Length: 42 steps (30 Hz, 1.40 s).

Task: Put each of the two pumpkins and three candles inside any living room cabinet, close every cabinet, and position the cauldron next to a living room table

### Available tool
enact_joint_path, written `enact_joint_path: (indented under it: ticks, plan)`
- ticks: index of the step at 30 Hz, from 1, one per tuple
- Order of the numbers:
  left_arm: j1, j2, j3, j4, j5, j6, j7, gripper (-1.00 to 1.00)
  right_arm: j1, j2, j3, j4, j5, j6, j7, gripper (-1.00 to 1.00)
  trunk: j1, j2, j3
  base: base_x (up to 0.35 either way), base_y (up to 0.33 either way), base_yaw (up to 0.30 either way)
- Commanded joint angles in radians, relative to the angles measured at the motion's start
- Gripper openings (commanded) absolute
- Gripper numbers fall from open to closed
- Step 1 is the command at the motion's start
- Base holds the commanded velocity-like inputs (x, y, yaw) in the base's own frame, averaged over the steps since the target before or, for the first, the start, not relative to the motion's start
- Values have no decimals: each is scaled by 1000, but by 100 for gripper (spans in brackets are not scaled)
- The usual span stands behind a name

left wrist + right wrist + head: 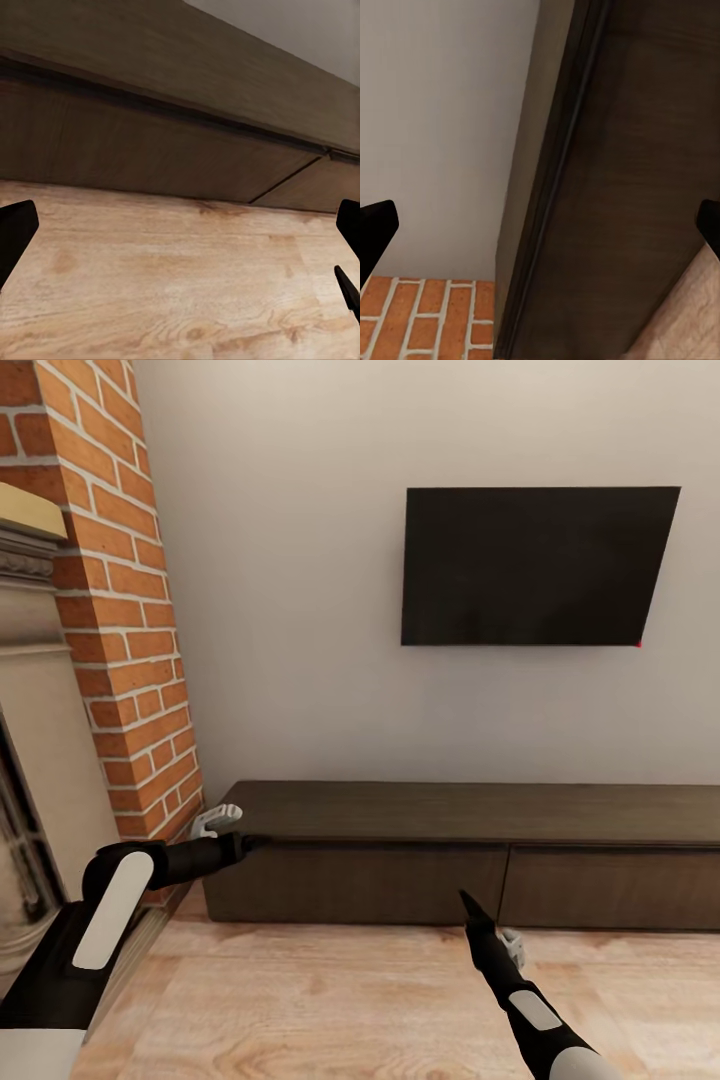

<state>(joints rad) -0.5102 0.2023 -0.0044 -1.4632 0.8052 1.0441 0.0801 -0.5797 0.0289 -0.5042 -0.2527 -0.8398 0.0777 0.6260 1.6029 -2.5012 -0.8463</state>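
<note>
Two wide flat fronts are seen on the cabinet (470,840), a long, very low dark-brown unit set against the pale wall (290,610) and running from about 8 o'clock to 3 o'clock of the head view. Both fronts appear shut, with a thin vertical seam between them near 5 o'clock of centre; the flat top carries nothing that can be made out. A black television (535,565) is mounted on the wall above the cabinet, at roughly 1 o'clock. A red brick column (120,610) is seen at 9 to 10 o'clock, with a pale fireplace surround (35,690) at the far edge beside it. Light wood floor (330,1000) is spread in front of the cabinet toward 6 o'clock.

The left gripper (250,842) is held at the cabinet's near corner beside the brick, at about 8 o'clock; whether it touches the top edge cannot be told. In the left wrist view its dark fingertips (15,232) are set far apart at the two sides, so the jaws are spread wide, with the cabinet front (150,150) and floor between them and nothing held.

The right gripper (466,902) is pointed at the left front from about 5 o'clock, just short of it. In the right wrist view its fingertips (373,232) are likewise wide apart and empty, with the cabinet's dark wood (645,165) close ahead.
</note>
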Motion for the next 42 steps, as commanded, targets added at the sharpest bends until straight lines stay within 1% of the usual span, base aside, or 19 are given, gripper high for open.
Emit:
enact_joint_path:
  ticks: [1,18,31,42]
  plan:
    - [-1,1,0,-1,9,3,9,100,0,0,-2,0,-10,8,3,100,0,0,-1,276,0,0]
    - [-1,2,-2,0,9,3,9,100,0,3,0,0,-10,7,5,100,0,0,-1,310,0,0]
    - [-1,2,0,-1,10,3,9,100,0,3,0,1,-10,8,5,100,0,0,-1,55,0,0]
    - [-1,2,0,-2,11,3,7,100,0,0,-2,1,-10,9,7,100,5,-3,-44,1,0,0]
